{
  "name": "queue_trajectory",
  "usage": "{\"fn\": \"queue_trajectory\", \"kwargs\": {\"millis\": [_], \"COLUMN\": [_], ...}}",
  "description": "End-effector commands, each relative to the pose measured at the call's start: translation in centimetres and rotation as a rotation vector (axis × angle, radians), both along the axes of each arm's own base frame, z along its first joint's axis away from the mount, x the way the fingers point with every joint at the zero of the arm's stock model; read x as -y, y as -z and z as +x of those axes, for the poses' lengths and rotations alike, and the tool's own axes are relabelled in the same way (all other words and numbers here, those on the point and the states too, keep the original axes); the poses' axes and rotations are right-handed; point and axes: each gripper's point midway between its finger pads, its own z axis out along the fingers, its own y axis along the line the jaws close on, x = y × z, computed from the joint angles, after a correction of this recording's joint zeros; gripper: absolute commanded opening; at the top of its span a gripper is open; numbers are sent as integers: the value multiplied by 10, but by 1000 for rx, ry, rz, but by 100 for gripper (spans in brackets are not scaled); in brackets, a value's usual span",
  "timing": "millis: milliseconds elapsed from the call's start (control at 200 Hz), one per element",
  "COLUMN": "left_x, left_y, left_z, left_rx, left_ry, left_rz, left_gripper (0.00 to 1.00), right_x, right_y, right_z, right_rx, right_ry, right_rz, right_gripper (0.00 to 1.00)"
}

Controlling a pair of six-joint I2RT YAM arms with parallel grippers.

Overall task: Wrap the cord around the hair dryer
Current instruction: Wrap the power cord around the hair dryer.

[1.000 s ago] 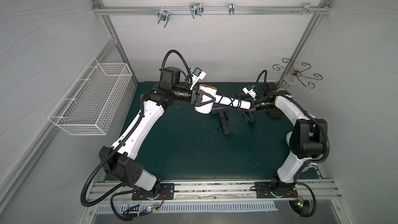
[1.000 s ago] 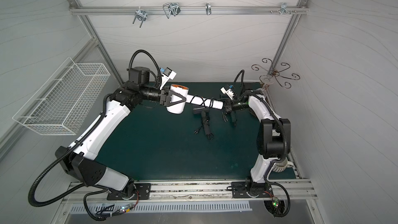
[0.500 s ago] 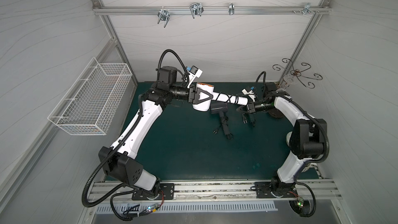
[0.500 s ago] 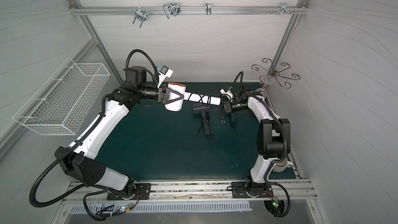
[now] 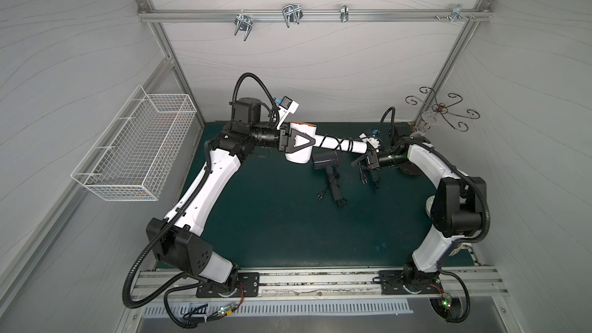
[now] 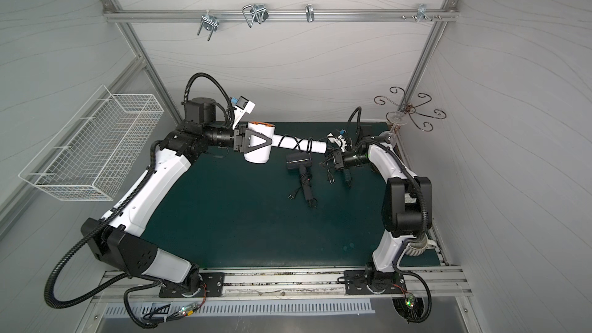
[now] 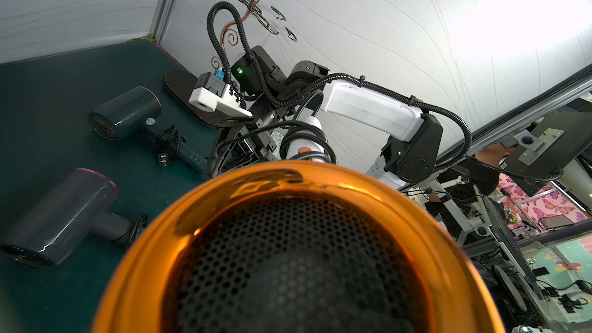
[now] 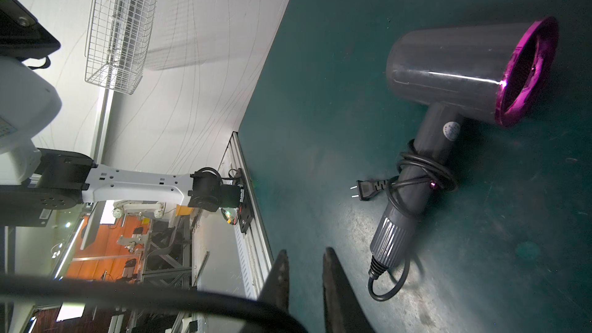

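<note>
My left gripper [image 5: 307, 145] [image 6: 262, 144] is shut on the head of the white hair dryer [image 5: 301, 156] [image 6: 256, 153], held above the green mat with its handle pointing right. The dryer's orange rim [image 7: 288, 187] fills the left wrist view and hides the jaws. The black cord [image 5: 334, 142] [image 6: 296, 143] [image 7: 307, 142] loops around the handle in several turns. My right gripper [image 5: 357, 163] [image 6: 325, 162] [image 8: 304, 253] hangs just below the handle's end. Its jaws are nearly closed, with a narrow gap at the tips. The cord [image 8: 128, 293] runs in at the base of the fingers.
A grey hair dryer with a magenta rim [image 5: 325, 163] [image 8: 448, 72] lies on the mat, its cord wound on its handle. A dark teal dryer [image 7: 128, 113] lies under my right gripper. A wire basket [image 5: 134, 148] hangs on the left wall. A metal stand [image 5: 439, 110] stands back right.
The left arm has shifted the white dryer slightly left and back. The right gripper has dropped a little below the handle's end and moved left.
</note>
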Motion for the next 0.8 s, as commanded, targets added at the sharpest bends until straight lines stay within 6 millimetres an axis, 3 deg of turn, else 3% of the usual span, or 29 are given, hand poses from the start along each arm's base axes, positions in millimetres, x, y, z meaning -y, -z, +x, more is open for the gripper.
{"fn": "queue_trajectory", "kwargs": {"millis": [0,530,795], "left_x": [-3,-10,-12], "left_y": [-45,-43,-41], "left_z": [-18,-5,-2], "left_rx": [173,169,164], "left_ry": [58,15,2], "left_rz": [-82,-74,-69], "left_gripper": [0,0,0], "right_x": [-1,1,10], "right_y": [-4,0,-9], "right_z": [-6,-9,-6], "right_rx": [11,12,68], "right_ry": [-3,12,58], "right_rz": [-4,-31,-32], "right_gripper": [21,23,23]}}
